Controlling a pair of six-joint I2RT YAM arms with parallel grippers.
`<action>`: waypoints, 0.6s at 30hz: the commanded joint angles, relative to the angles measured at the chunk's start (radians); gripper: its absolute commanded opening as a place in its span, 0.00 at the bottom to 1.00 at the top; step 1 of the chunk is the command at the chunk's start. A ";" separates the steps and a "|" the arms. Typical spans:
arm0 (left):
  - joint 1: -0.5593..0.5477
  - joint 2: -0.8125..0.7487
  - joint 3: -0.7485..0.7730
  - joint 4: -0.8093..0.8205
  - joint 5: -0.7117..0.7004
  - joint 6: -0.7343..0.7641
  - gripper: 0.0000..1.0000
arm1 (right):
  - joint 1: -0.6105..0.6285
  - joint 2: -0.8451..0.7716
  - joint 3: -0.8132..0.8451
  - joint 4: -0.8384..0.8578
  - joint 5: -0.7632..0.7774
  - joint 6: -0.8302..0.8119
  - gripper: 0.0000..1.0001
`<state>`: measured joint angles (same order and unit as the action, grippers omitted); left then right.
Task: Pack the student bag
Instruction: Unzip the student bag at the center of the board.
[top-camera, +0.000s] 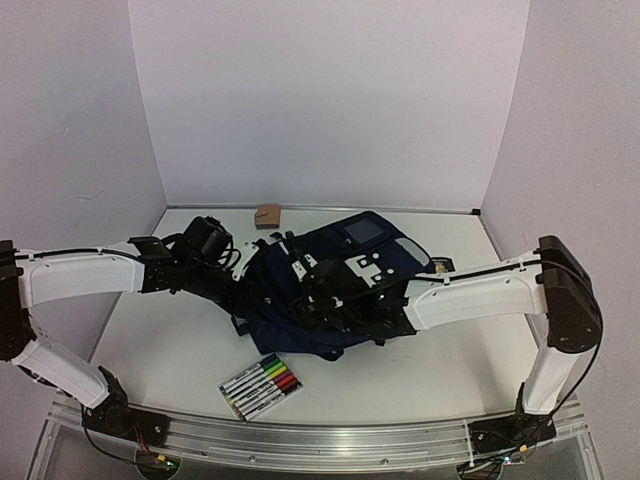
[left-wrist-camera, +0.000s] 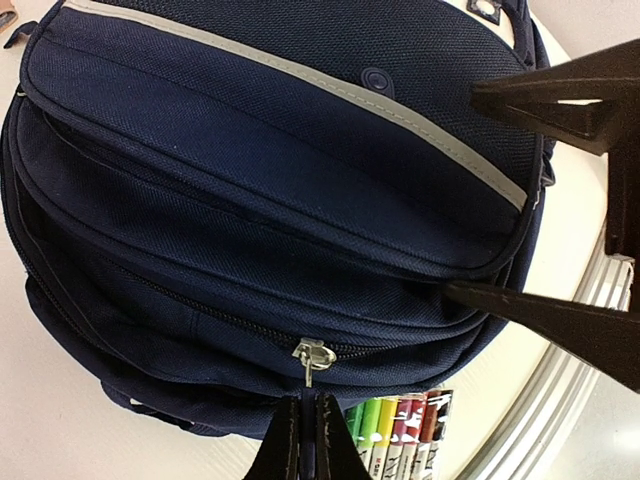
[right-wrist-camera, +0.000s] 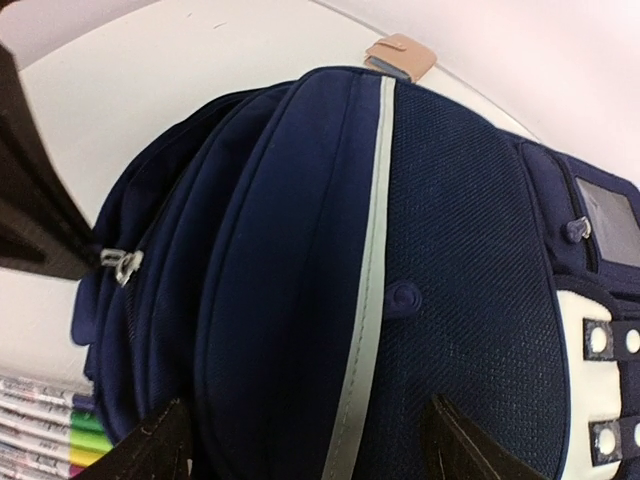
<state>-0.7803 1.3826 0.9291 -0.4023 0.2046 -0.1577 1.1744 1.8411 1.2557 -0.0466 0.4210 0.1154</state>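
The student bag (top-camera: 350, 262), navy blue with pale piping, lies on the table between both arms. In the left wrist view its closed zipper ends at a metal slider (left-wrist-camera: 313, 355). My left gripper (left-wrist-camera: 305, 428) is shut on the zipper pull hanging from that slider, at the bag's (left-wrist-camera: 250, 180) near edge. My right gripper (right-wrist-camera: 308, 405) stands open, with one finger on each side of the bag's (right-wrist-camera: 300, 250) bulging front pocket. Its dark fingers (left-wrist-camera: 560, 320) also show at the right of the left wrist view. From above, the left gripper (top-camera: 248, 272) and right gripper (top-camera: 320, 295) meet over the bag's near-left end.
A clear pack of coloured markers (top-camera: 260, 385) lies on the table just in front of the bag, and shows again (left-wrist-camera: 400, 430) beside my left fingers. A small tan object (top-camera: 268, 215) sits by the back wall. White walls enclose the table on three sides.
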 joint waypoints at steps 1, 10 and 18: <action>0.002 -0.041 0.024 0.007 -0.031 -0.009 0.00 | 0.005 0.046 0.059 0.075 0.125 -0.036 0.72; 0.004 -0.042 0.011 0.024 -0.174 -0.048 0.00 | 0.005 0.064 0.045 0.114 0.309 -0.043 0.07; 0.108 -0.037 -0.001 0.116 -0.257 -0.100 0.00 | 0.004 -0.077 -0.068 0.143 0.190 -0.042 0.00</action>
<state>-0.7649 1.3735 0.9283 -0.3459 0.0631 -0.2180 1.2076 1.8821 1.2519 0.1136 0.5872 0.0772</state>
